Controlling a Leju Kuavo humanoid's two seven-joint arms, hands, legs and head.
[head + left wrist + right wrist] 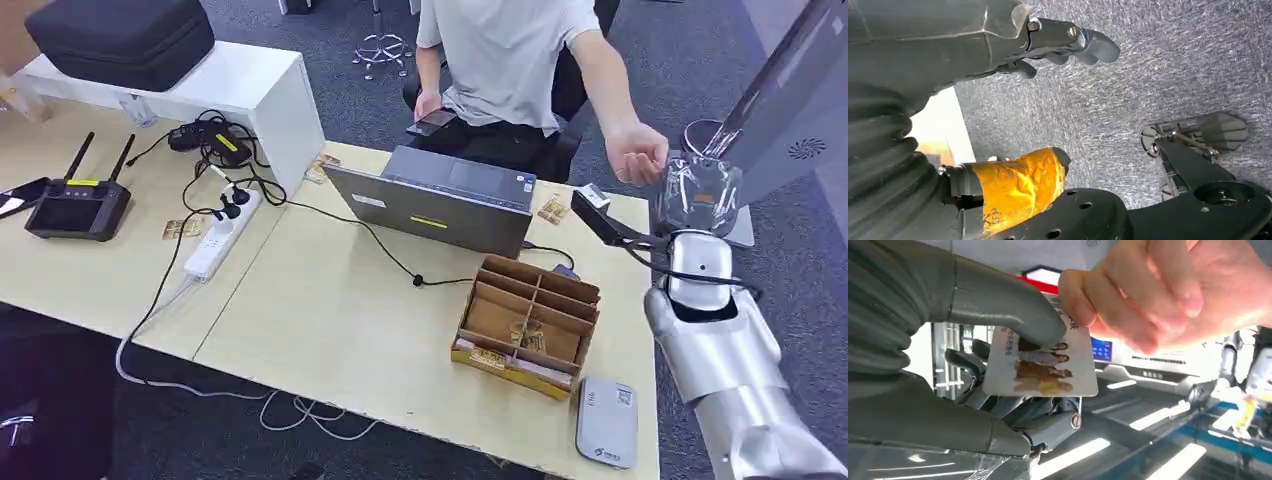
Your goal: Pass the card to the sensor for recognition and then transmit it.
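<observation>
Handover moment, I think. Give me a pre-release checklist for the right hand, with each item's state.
1. Card held by right hand: ok, thumb presses it against the fingers.
2. Person's hand on the card: not yet, loosely curled fingers are at its edge but do not pinch it.
3. Person's grip firm enough to take it: cannot tell.
4. Card already read by the sensor: cannot tell; the reader lies on the table, away from the hand.
5. Left hand out of the way: ok, it hangs over carpet holding nothing.
6. Path clear of the laptop and box: ok, the handover is beyond the table edge.
</observation>
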